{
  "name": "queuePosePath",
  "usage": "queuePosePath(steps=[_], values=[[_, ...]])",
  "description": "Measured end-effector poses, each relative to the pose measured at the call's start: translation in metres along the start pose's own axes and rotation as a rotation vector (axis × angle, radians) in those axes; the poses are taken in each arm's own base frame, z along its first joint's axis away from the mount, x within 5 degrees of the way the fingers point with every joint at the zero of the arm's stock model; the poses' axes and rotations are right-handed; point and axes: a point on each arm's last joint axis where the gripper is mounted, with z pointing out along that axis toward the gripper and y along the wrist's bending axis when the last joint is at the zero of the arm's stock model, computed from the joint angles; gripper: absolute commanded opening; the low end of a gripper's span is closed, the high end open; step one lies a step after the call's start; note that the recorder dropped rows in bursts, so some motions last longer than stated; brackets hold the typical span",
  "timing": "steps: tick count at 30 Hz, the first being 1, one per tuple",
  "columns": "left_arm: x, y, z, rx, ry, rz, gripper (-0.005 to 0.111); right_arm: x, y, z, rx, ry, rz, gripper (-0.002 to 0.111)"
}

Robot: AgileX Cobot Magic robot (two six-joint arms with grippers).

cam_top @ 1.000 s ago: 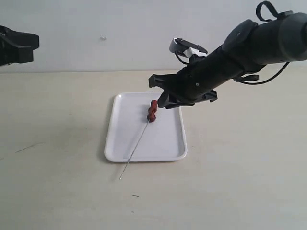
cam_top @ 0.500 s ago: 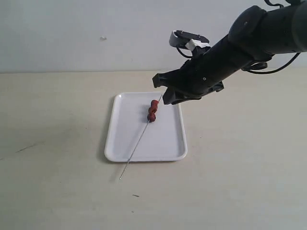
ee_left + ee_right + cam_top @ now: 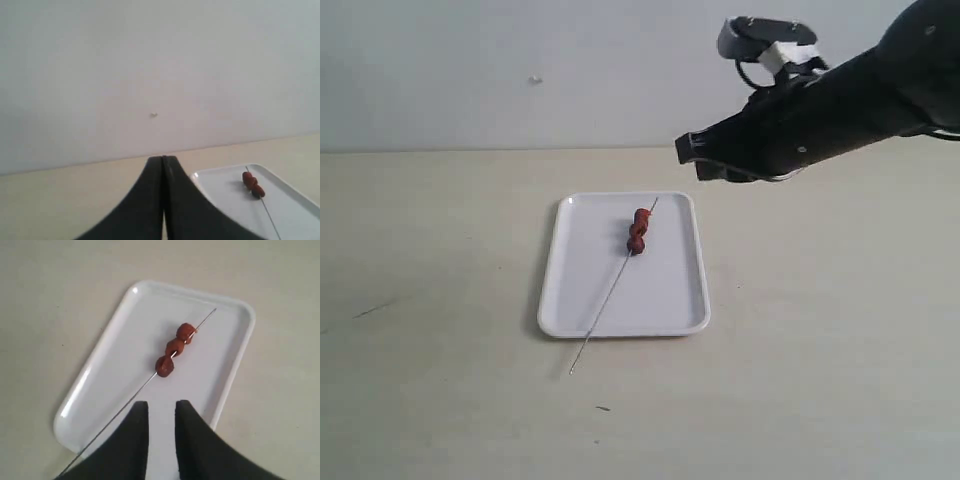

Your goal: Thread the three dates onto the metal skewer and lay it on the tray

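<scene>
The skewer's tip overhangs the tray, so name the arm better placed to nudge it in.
Right. The right gripper hangs near the tray, jaws apart, with the skewer and dates in its view. The left gripper is shut and farther off.

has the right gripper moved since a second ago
Yes. In the exterior view the right gripper has risen and drawn back to the right, off the far edge of the tray.

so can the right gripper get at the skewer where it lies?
Probably yes. The right gripper hangs open and empty above the tray; the skewer lies across it, nothing over it. The dates crowd one end, leaving a long bare stretch to pinch.
</scene>
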Motion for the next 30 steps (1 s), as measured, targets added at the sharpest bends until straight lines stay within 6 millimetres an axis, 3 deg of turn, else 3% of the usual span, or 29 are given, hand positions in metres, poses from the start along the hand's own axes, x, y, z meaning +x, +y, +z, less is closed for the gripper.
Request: queuePosePath(steps=[5,11,16,20,25,30], values=[[0.004,0.011,-0.001,-0.121,0.025,-0.018,0.0,0.008,0.017,-0.091,0.023,-0.266,-0.046,0.02],[0.005,0.012,-0.001,-0.136,0.027,-0.02,0.0,0.033,0.027,-0.15,0.02,-0.419,-0.076,0.02],[0.005,0.012,-0.001,-0.136,0.027,-0.02,0.0,0.058,0.029,-0.182,0.024,-0.537,-0.057,0.014],[0.005,0.012,-0.001,-0.136,0.027,-0.02,0.0,0.082,0.029,-0.2,0.02,-0.601,-0.05,0.0],[0.005,0.012,-0.001,-0.136,0.027,-0.02,0.0,0.109,0.03,-0.215,0.002,-0.656,-0.059,0.0],[0.005,0.012,-0.001,-0.136,0.027,-0.02,0.0,0.118,0.034,-0.227,-0.022,-0.697,-0.073,0.0]])
